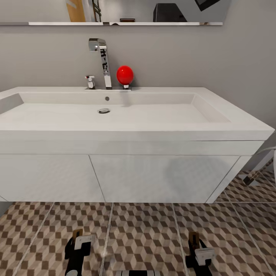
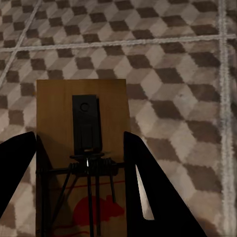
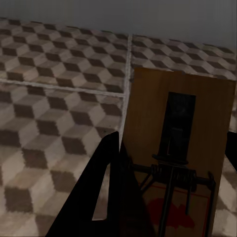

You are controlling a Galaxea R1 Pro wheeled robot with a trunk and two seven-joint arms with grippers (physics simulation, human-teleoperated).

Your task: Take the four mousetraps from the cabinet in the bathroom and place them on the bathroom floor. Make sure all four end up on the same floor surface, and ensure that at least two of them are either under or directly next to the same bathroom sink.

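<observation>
1. Left gripper [image 1: 78, 240]: sits low in the head view and is cut off by the frame edge. It is clamped on a mousetrap [image 1: 78, 234] whose wooden tip pokes out past the fingers. In the left wrist view the two dark fingers [image 2: 148, 192] press either side of the same trap [image 2: 81, 123].
2. Right gripper [image 1: 196, 247]: also cropped at the frame edge. It pinches a second mousetrap [image 1: 193, 237], tip upward in the head view. In the right wrist view only one finger [image 3: 101, 192] is plain to see; the other is cut off past the trap's [image 3: 180, 133] far edge.
3. Look of the traps: flat brown wooden rectangles, each with a black plate along the middle, thin black wire springs below it, and a red mouse print at the gripper end. The print is partly cropped in both wrist views.
4. Count: two mousetraps seen, one per gripper. Both are held above the floor [image 1: 145, 234], not lying on it.
5. Floor: large tiles with a small brown, beige and grey cube pattern and pale grout lines.
6. Just beyond the grippers stands the sink [image 1: 115, 115], one wide white basin on a white two-door vanity, its left end cut off.
7. On the sink's back ledge: one chrome faucet [image 1: 102, 63], a small chrome handle [image 1: 90, 81], and one red ball [image 1: 125, 74] on a chrome base.
8. Above, the lower strip of a mirror [image 1: 115, 11]; its reflections are hard to make out.
</observation>
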